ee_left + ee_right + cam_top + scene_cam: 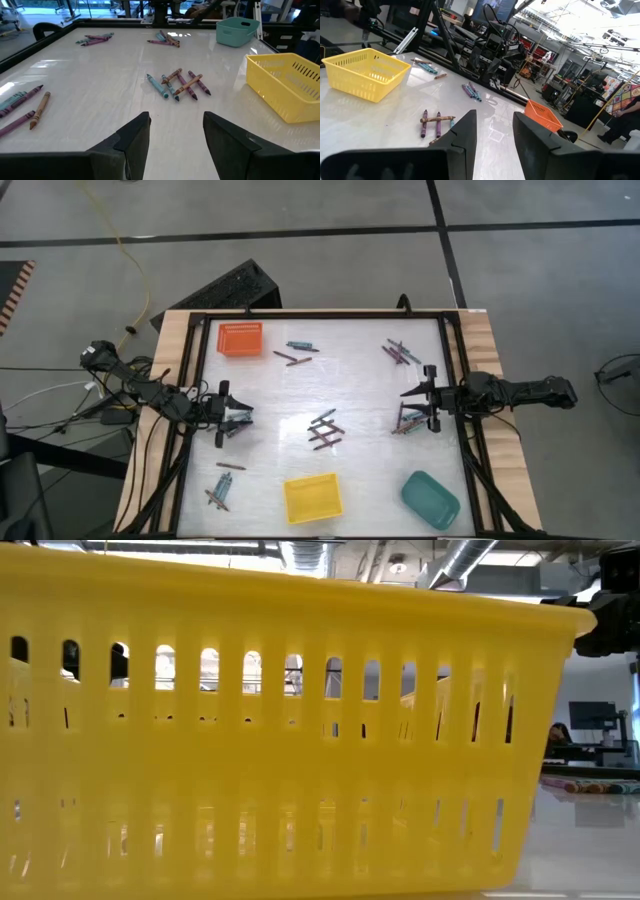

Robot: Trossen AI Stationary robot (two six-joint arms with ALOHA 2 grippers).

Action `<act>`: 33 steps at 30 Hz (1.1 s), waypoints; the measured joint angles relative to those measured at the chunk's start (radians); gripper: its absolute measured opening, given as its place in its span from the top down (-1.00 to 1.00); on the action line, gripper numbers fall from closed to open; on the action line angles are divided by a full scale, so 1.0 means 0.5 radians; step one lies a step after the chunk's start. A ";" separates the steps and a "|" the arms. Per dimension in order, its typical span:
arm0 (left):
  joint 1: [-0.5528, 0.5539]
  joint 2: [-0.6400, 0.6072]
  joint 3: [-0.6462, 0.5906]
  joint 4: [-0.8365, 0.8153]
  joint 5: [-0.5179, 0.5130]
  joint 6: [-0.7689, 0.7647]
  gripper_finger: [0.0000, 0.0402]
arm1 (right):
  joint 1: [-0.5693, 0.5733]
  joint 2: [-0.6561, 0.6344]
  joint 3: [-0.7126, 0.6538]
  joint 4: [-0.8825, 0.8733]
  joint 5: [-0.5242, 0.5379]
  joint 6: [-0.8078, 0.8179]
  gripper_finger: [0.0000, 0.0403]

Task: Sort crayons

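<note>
So my left gripper (232, 423) hung open and empty at the table's (360, 380) left side, my right gripper (424, 406) open and empty at the right. The crayons (325, 429) lay scattered in small piles, one cluster mid-table between both grippers, beyond the yellow tray (312, 498).

You will find crayons (324, 429) clustered at the worktop (360, 470) centre, three trays (one far-left (240, 339), two near (312, 498) (430, 499)) along its edges, one end effector at each side (221, 424) (432, 396).
</note>
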 joint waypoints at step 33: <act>-0.001 0.001 0.000 0.000 -0.001 0.000 0.13 | -0.002 0.000 -0.001 0.055 0.041 -0.030 0.34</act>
